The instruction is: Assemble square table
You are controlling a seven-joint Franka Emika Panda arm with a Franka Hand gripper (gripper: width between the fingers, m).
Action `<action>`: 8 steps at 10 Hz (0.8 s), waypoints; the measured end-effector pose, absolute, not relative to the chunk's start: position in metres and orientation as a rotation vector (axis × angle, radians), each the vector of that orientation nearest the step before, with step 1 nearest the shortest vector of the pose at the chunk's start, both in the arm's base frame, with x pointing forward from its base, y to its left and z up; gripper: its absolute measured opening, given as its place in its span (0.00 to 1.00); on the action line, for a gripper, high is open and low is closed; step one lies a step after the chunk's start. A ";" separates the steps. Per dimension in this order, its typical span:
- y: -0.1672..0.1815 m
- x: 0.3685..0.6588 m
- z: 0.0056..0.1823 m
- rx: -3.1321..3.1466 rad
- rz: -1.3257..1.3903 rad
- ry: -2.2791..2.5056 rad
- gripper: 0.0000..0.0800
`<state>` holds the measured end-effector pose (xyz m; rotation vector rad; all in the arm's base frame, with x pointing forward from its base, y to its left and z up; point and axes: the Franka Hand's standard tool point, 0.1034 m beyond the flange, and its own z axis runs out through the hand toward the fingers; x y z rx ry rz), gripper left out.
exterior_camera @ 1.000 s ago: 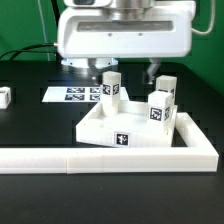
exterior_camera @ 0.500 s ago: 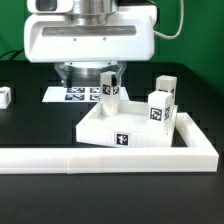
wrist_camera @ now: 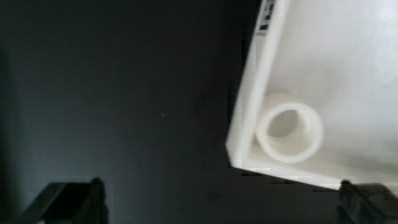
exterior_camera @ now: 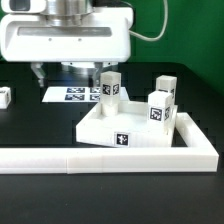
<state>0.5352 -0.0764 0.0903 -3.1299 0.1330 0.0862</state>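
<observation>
Because three leg blocks already stand in the corner sockets of the square table (exterior_camera: 125, 125), one socket (wrist_camera: 288, 131) looks empty in the wrist view, and I judge one leg is not yet fitted. The slab rests on the black tabletop (exterior_camera: 30, 125), in the corner of the L-shaped rail (exterior_camera: 110, 157), at the exterior view's right. One loose leg block (exterior_camera: 5, 96) lies far off at the exterior view's left. The claw (wrist_camera: 217, 200) is released, its jaws wide and holding nothing, above the tabletop beside the slab's edge. The risk, as I judge it: if the claw descends here, a finger can strike the slab's edge and push it, or knock a standing leg (exterior_camera: 111, 88). No container is in view; the sockets are the only places that hold something. The marker board (exterior_camera: 70, 95) lies behind.
</observation>
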 end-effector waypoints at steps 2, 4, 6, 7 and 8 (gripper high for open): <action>-0.109 0.525 0.088 -3.138 0.100 0.117 0.81; -0.133 0.518 0.088 -3.141 0.105 0.111 0.81; -0.145 0.515 0.087 -3.143 0.106 0.119 0.81; -0.153 0.514 0.087 -3.144 0.106 0.133 0.81; -0.157 0.513 0.087 -3.144 0.106 0.142 0.81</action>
